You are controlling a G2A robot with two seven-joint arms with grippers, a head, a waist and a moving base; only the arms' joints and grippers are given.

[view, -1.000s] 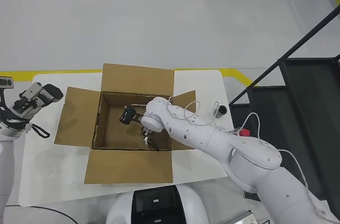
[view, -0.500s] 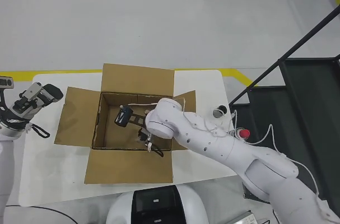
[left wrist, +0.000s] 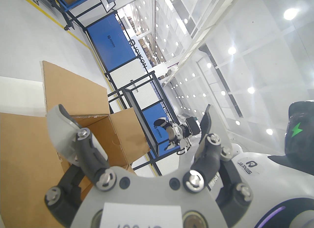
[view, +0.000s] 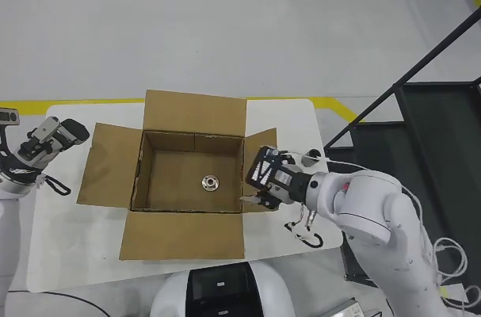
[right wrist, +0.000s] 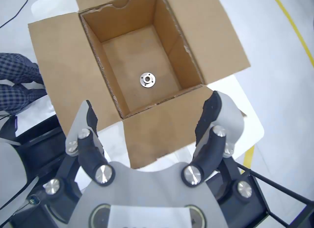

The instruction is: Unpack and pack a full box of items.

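An open cardboard box (view: 145, 182) stands mid-table with all flaps folded out. On its floor lies one small round metal flange (view: 208, 183), also seen as the flange (right wrist: 147, 79) inside the box (right wrist: 171, 49). My right gripper (view: 256, 181) hovers over the box's right flap, open and empty; its own view shows the right gripper (right wrist: 152, 116) spread wide above that flap. My left gripper (view: 46, 139) is raised off the table's left end, beyond the left flap. The left gripper (left wrist: 130, 125) is open with nothing between its fingers, beside the box flap (left wrist: 73, 91).
The white table (view: 82, 238) has bare room left of and in front of the box. A small dark cylinder (view: 313, 155) and a red-capped can (view: 345, 188) sit near the right edge. A black metal stair frame (view: 430, 119) stands to the right. Checked fabric (right wrist: 14, 76) shows beside the table.
My right arm has pulled out of the box and swung right, ending over the right flap. The flange on the box floor is now uncovered. The left arm has stayed put.
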